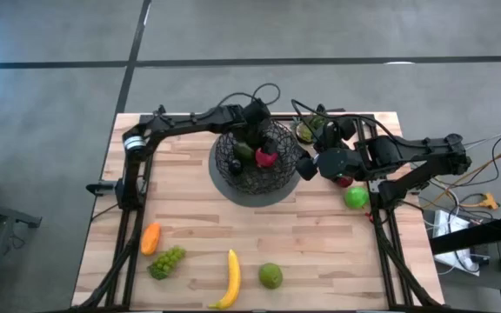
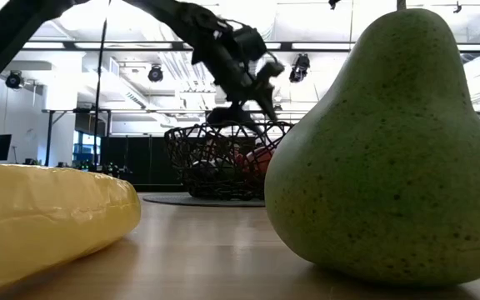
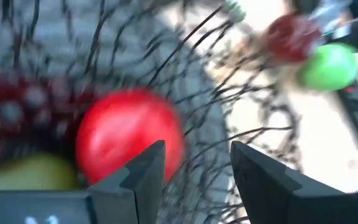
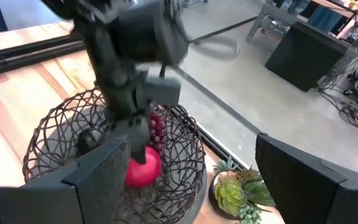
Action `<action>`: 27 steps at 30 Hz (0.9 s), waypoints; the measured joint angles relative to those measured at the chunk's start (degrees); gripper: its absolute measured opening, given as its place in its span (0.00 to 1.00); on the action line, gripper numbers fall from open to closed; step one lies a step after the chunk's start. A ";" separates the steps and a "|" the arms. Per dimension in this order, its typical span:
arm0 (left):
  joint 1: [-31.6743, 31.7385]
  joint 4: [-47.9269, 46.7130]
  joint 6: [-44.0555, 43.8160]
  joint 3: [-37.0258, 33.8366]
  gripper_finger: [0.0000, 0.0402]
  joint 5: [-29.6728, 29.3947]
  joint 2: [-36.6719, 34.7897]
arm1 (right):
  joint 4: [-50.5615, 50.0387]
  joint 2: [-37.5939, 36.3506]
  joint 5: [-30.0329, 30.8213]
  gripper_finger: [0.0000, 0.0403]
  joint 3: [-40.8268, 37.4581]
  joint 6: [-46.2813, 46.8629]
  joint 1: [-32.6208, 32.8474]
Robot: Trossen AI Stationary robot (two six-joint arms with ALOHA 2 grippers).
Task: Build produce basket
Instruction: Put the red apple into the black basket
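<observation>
The dark wire basket point(image 1: 278, 178) stands on a flat grey disc point(image 1: 259, 198) at the table's far middle. Inside it lie a red apple point(image 1: 266, 159), purple grapes point(image 4: 156, 130) and a green fruit point(image 1: 243, 149). My left gripper point(image 3: 194, 165) hovers open just above the red apple point(image 3: 126, 137), inside the basket's rim. My right gripper point(image 4: 191, 180) waits wide open just right of the basket point(image 4: 61, 134). On the near table lie an orange piece point(image 1: 150, 236), green grapes point(image 1: 168, 261), a banana point(image 1: 230, 278) and a green pear-shaped fruit point(image 1: 270, 276).
A green apple point(image 1: 356, 197) and a red fruit point(image 1: 344, 180) sit under the right arm near the table's right edge. A leafy plant sprig point(image 4: 232, 193) stands at the far edge, right of the basket. Bare wood lies between the basket and the near fruits.
</observation>
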 joint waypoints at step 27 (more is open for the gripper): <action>-14.93 5.29 11.38 -24.61 0.43 -14.54 -43.20 | -18.00 0.44 -37.35 0.82 -26.88 16.24 -17.77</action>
